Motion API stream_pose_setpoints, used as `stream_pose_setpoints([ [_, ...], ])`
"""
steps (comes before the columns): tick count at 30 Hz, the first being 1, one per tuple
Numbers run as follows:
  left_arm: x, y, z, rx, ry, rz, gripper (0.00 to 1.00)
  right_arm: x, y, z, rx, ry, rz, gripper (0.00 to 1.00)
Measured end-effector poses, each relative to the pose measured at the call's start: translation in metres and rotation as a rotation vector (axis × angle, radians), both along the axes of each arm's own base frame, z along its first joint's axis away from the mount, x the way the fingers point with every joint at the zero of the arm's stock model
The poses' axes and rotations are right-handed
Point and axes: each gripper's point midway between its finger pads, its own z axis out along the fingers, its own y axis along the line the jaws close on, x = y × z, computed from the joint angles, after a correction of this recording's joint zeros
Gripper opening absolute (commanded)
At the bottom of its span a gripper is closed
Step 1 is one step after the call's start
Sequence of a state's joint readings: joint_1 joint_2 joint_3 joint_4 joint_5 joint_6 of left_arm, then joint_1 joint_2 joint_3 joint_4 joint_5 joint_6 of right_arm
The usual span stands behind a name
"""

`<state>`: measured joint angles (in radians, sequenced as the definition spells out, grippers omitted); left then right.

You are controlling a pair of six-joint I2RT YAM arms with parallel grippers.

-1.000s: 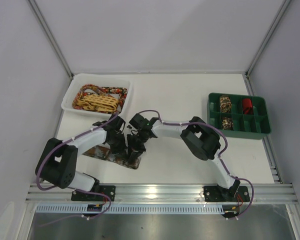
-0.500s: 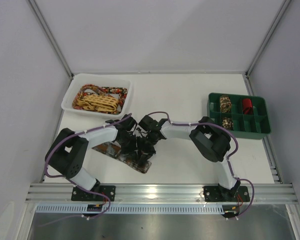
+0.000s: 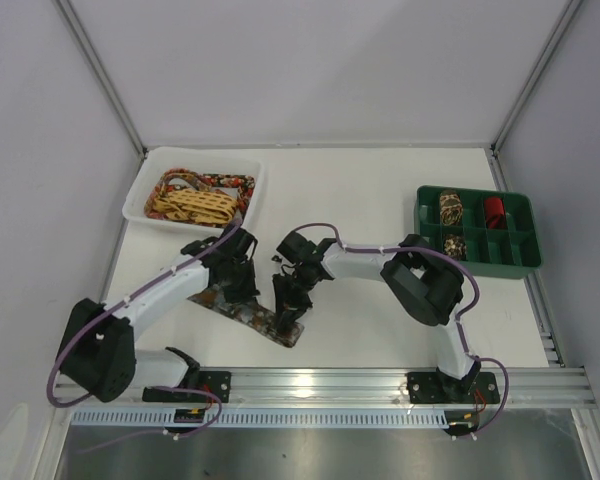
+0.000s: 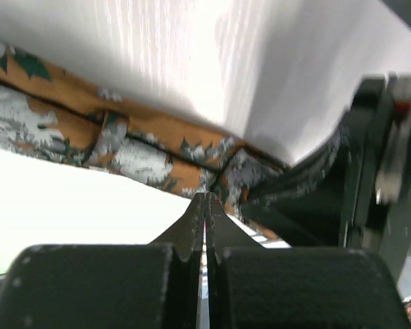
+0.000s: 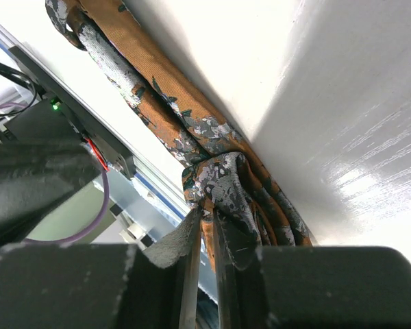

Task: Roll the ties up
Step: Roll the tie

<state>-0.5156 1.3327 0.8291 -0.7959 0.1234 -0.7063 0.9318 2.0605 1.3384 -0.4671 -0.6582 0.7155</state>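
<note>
White table (image 3: 380,200), near front edge: right tool (image 5: 207,223) pinches mottled tie (image 5: 161,99), left tool (image 4: 205,200) closed.

Under left gripper (image 3: 245,292), part of tie (image 3: 263,320) hidden; right gripper (image 3: 288,312) blurred in left-wrist view.

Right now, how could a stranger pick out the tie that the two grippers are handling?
Look at the white table, near its front edge, left of centre. The brown-orange tie lies there as a long strip; the other ties all sit in the white bin or the green tray.
</note>
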Motion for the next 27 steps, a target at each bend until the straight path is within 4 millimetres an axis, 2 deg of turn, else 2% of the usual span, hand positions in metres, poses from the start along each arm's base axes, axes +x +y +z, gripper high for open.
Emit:
stream_pose_setpoints([
  [3,-0.017,-0.001,0.001,-0.022,-0.007,-0.019,0.00,0.001,-0.001,0.001,-0.005,-0.006,0.003,0.20],
  [8,-0.067,-0.008,-0.027,-0.050,0.121,-0.047,0.00,0.003,-0.003,0.002,-0.021,-0.005,0.001,0.20],
  [12,-0.091,-0.012,-0.043,-0.074,0.191,0.002,0.00,0.003,-0.005,0.001,-0.031,-0.003,-0.002,0.20],
  [21,-0.077,-0.055,-0.043,-0.256,0.125,0.187,0.01,0.006,-0.011,0.001,-0.035,-0.001,0.005,0.20],
  [27,-0.070,-0.089,-0.050,-0.306,0.174,0.227,0.01,0.019,-0.026,0.000,-0.049,0.004,-0.002,0.20],
])
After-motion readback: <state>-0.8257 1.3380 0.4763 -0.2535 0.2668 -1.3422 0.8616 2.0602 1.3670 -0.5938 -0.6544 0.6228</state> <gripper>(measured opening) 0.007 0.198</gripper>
